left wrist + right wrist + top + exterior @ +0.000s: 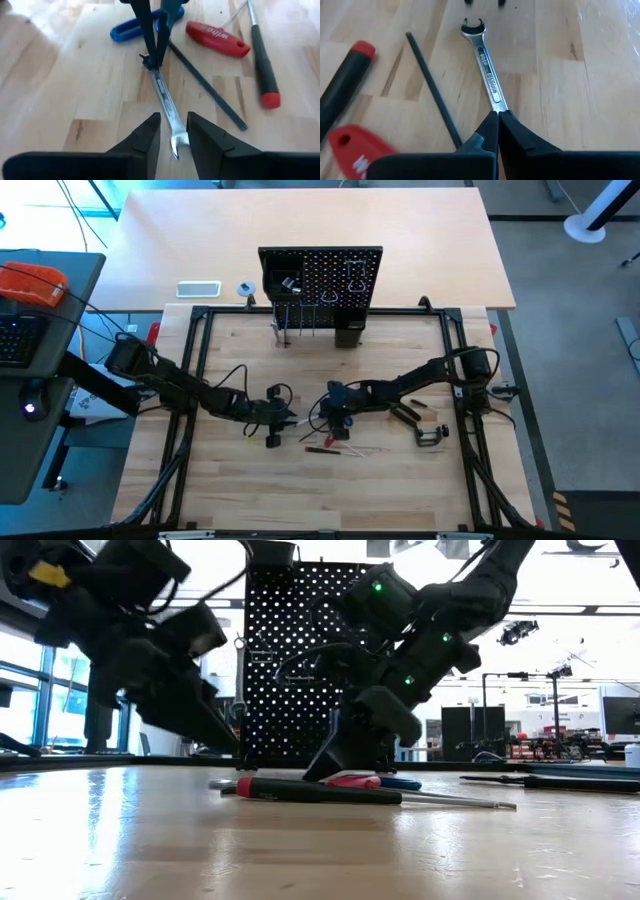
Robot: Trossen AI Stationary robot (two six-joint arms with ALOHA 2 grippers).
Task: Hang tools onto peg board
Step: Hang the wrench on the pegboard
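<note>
Wooden table (230, 490), wrench (487, 75), screwdriver (310, 791), C-clamp (432, 435)

Mid-table access is blocked by both end effectors, left (283, 418) and right (335, 420), meeting over the wrench (167, 107) amid a screwdriver (310, 790) cluster, while open table (300, 490) is left near the front edge.
</note>
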